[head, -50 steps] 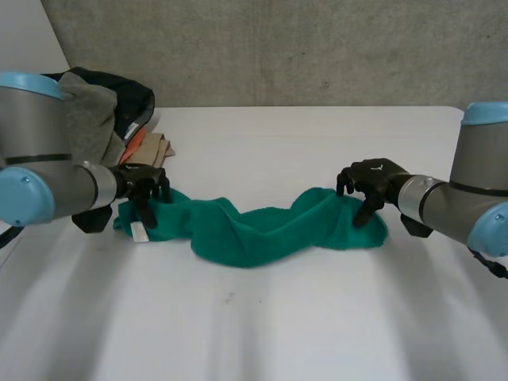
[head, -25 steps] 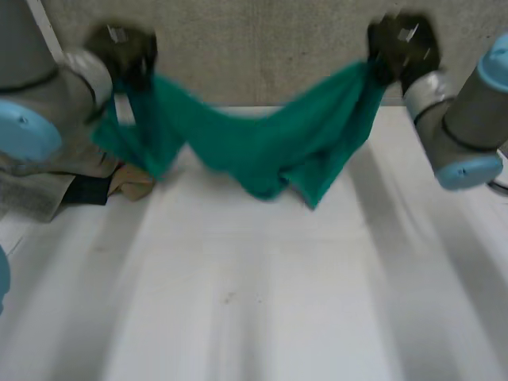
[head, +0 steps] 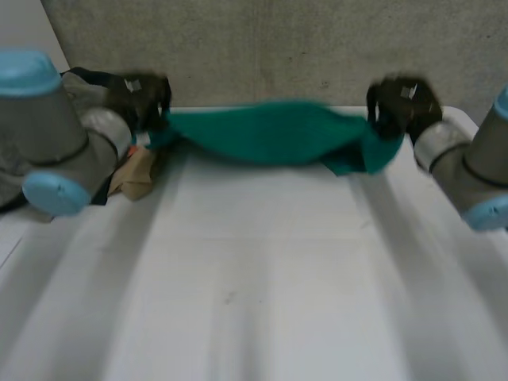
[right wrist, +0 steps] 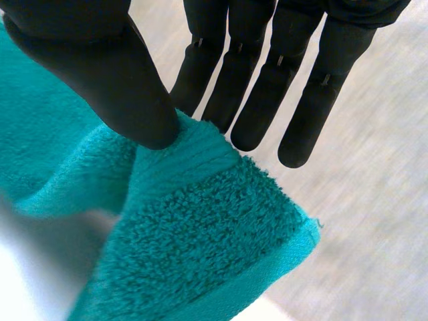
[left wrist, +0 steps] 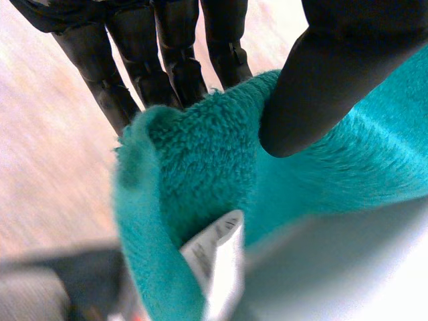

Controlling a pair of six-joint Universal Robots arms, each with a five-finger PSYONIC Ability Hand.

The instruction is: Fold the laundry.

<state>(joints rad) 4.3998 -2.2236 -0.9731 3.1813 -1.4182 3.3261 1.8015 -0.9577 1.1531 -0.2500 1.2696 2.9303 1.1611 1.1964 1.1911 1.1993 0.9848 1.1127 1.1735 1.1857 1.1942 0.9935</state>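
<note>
teal terry towel (head: 278, 131) billows, stretched above the table's (head: 254, 286) far side. left hand (head: 140, 98) pinches its left end between thumb and fingers; right hand (head: 402, 103) pinches its right corner.

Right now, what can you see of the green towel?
The teal terry towel is stretched, bunched lengthwise, between both hands above the far edge of the white table. The left hand pinches one end, where a white label sits; the right hand pinches the other, at a flat-woven border band. It bows slightly upward midway.
</note>
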